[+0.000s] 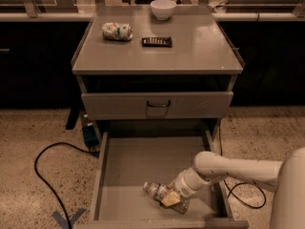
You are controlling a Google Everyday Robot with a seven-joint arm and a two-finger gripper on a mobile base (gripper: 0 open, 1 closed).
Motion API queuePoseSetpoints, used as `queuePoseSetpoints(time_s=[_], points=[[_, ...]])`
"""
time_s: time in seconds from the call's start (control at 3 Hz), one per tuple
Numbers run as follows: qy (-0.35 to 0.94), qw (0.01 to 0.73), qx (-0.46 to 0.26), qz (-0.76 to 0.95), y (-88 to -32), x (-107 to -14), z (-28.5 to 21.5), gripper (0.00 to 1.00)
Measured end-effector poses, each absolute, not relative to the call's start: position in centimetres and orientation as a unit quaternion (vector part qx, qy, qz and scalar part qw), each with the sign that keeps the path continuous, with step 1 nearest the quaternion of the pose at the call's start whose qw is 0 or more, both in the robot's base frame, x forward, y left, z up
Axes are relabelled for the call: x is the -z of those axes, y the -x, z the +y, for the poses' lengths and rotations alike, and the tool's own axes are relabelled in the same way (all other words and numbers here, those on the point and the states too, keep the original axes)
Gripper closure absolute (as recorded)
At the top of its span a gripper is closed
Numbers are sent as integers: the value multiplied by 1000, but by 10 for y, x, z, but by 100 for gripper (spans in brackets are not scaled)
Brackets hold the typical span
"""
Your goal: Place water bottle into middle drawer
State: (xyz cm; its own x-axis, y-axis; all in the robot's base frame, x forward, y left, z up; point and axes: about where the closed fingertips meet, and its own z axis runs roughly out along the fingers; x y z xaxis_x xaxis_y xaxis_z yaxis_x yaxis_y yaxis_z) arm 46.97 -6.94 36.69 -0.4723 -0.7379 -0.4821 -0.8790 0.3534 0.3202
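Note:
The water bottle [155, 191] lies tilted on its side on the floor of the open middle drawer [138, 163], near the front right. It is a small clear bottle with a coloured label band. My gripper [172, 200] reaches in from the right at the end of the white arm [224, 166] and is opening around the bottle's middle, low over the drawer floor. The yellowish fingertips [169, 199] cover the middle of the bottle.
The shut drawer above has a grey front with a small dark handle [158, 104]. On the cabinet top are a crushed white-green can [117, 31], a dark flat object [157, 41] and a white bowl [163, 8]. A black cable [47, 175] loops on the floor at left.

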Motion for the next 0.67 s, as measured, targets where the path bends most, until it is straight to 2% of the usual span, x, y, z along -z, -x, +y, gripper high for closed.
queuePoseSetpoints(time_s=[0.67], points=[[497,128,-275,813,-470,-367,-69,37]])
